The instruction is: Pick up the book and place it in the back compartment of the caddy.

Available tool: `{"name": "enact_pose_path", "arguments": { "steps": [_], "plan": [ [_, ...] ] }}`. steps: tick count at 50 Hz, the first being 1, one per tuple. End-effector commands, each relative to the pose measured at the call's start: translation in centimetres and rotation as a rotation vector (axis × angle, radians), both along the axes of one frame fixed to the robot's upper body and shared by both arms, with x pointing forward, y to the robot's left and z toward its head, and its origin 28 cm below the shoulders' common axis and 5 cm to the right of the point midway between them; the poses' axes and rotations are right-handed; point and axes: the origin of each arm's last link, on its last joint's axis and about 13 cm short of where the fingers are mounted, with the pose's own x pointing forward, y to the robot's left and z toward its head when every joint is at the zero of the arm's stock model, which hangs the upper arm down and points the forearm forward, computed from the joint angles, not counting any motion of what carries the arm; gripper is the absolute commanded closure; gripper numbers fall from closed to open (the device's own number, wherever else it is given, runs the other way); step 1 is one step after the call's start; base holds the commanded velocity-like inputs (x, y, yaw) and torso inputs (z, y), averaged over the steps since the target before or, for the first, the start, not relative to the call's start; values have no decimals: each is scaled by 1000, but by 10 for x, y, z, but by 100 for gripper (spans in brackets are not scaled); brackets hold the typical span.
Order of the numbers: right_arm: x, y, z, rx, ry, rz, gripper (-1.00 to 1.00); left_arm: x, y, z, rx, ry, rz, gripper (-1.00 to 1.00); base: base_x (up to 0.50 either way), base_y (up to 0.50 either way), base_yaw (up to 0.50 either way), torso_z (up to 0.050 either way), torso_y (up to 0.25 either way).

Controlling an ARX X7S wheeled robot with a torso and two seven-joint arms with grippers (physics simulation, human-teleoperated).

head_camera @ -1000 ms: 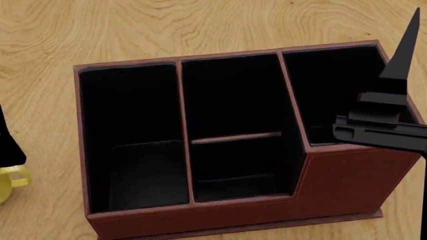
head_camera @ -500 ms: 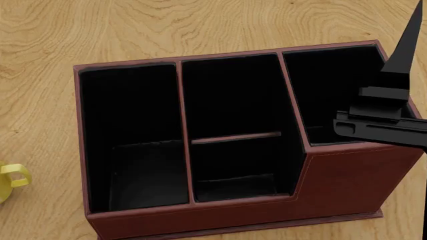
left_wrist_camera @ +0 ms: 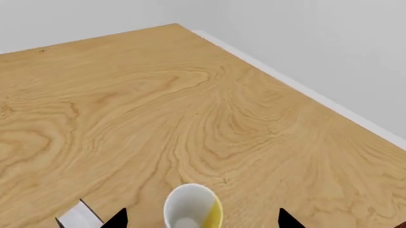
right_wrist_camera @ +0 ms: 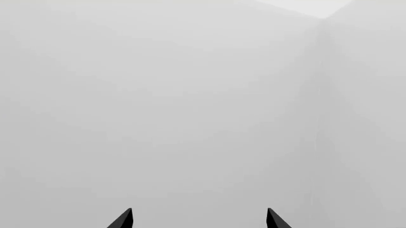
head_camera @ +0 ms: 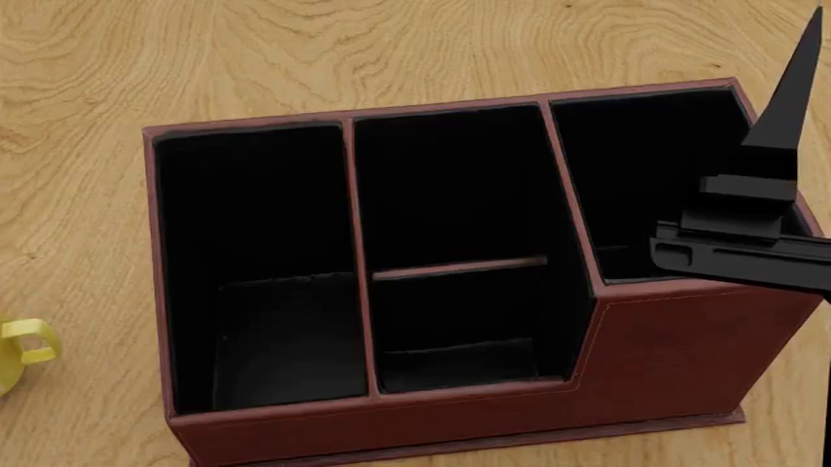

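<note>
The caddy (head_camera: 454, 292) stands on the wooden counter (head_camera: 260, 58), its back compartment (head_camera: 449, 185) dark and holding nothing visible. The right gripper (right_wrist_camera: 198, 219) hangs over the caddy's right end, jaws spread and bare — its camera sees only pale wall. The left gripper (left_wrist_camera: 201, 222) is likewise parted, above the yellow-and-white mug (left_wrist_camera: 192, 209). A white-edged corner beside the mug may be the book (left_wrist_camera: 79, 217) — too little shows to tell.
</note>
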Motion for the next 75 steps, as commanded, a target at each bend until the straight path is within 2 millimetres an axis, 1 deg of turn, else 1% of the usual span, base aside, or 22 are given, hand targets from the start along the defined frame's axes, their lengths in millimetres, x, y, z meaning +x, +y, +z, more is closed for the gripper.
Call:
{"name": "enact_pose_path", "arguments": {
  "steps": [1, 18, 31, 36, 52, 57, 58, 63, 75],
  "plan": [
    [0, 0, -1, 1, 2, 0, -100, 1, 1, 2, -33, 6, 85, -100, 0, 0, 0, 0, 0],
    [1, 1, -2, 3, 5, 4, -100, -2, 5, 4, -73, -22, 164, -100, 0, 0, 0, 0, 0],
    [1, 0, -3, 6, 6, 7, -100, 0, 11, -4, -145, 30, 218, -100, 0, 0, 0, 0, 0],
    [3, 1, -4, 6, 8, 9, -100, 0, 14, -6, -146, 42, 241, -100, 0, 0, 0, 0, 0],
    [4, 1, -4, 7, 9, 15, -100, 3, 18, -14, -202, 103, 282, -100, 0, 0, 0, 0, 0],
    [5, 1, -5, 9, 10, 14, -100, 6, 19, -17, -200, 133, 293, -100, 0, 0, 0, 0, 0],
    [4, 0, -6, 11, 10, 13, -100, 8, 19, -20, -209, 161, 286, -100, 0, 0, 0, 0, 0],
    [4, -1, -6, 12, 10, 11, -100, 12, 19, -22, -215, 172, 281, -100, 0, 0, 0, 0, 0],
    [4, -1, -7, 10, 13, 9, -100, 24, 20, -32, -216, 217, 274, -100, 0, 0, 0, 0, 0]
  ]
}}
